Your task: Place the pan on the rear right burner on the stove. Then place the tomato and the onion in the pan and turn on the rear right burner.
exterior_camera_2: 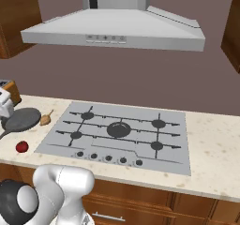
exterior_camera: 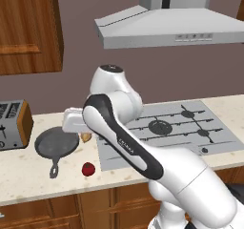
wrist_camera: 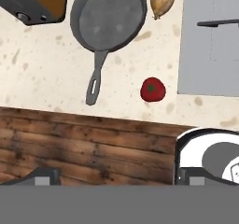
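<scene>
The dark grey pan (exterior_camera: 57,144) (wrist_camera: 108,17) lies on the counter left of the stove (exterior_camera: 217,142) (exterior_camera_2: 56,144), its handle toward the counter's front edge. A tan onion (wrist_camera: 162,0) (exterior_camera_2: 45,120) rests just right of the pan's rim. In front of it, near the stove's corner, sits the red tomato (wrist_camera: 152,89) (exterior_camera: 88,169) (exterior_camera_2: 21,147). The rear right burner (exterior_camera: 187,113) (exterior_camera_2: 158,123) is bare. My gripper (wrist_camera: 116,178) hovers open above the counter's front edge, looking down on the pan, with nothing between its fingertips (wrist_camera: 44,176).
A toaster (exterior_camera: 14,125) (wrist_camera: 32,1) stands left of the pan. A range hood (exterior_camera: 167,27) hangs over the stove, and a wooden wall cabinet (exterior_camera: 28,27) is at the upper left. Dark knobs (exterior_camera_2: 108,157) line the stove's front. Wooden cabinet fronts (wrist_camera: 93,139) drop below the counter edge.
</scene>
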### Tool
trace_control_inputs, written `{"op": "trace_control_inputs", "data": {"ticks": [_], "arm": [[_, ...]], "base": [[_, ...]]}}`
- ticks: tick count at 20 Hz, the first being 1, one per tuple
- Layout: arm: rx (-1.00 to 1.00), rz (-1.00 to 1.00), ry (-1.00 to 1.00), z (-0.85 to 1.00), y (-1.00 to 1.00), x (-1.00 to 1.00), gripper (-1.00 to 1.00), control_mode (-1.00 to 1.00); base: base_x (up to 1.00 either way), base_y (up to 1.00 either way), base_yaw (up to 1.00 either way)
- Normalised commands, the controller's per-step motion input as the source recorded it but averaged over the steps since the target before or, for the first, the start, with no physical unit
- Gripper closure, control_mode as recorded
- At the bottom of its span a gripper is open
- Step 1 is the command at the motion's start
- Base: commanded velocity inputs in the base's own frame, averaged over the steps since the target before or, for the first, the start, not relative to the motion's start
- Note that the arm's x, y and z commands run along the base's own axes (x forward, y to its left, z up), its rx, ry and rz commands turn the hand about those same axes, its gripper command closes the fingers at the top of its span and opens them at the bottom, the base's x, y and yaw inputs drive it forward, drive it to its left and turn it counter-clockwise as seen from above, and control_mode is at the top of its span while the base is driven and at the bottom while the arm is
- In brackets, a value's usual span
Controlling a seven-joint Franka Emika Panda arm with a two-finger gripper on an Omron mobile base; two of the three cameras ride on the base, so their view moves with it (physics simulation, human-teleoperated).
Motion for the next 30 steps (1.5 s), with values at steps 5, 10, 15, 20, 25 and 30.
{"op": "trace_control_inputs", "data": {"ticks": [5, 10, 15, 20, 25, 30], "arm": [[0.00, 0.00, -0.01, -0.07, 0.31, 0.25, -1.00, -1.00], [0.00, 0.00, -0.01, -0.17, 0.21, 0.29, -1.00, -1.00], [0.00, 0.00, -0.01, -0.24, 0.20, 0.20, -1.00, -1.00], [0.00, 0.00, -0.02, -0.28, 0.21, 0.09, -1.00, -1.00], [0.00, 0.00, 0.00, -0.21, 0.14, 0.00, -1.00, -1.00], [0.00, 0.00, 0.00, -0.30, 0.10, 0.08, -1.00, -1.00]], "base": [[0.00, 0.00, 0.00], [0.00, 0.00, 0.00], [0.00, 0.00, 0.00], [0.00, 0.00, 0.00], [0.00, 0.00, 0.00], [0.00, 0.00, 0.00]]}}
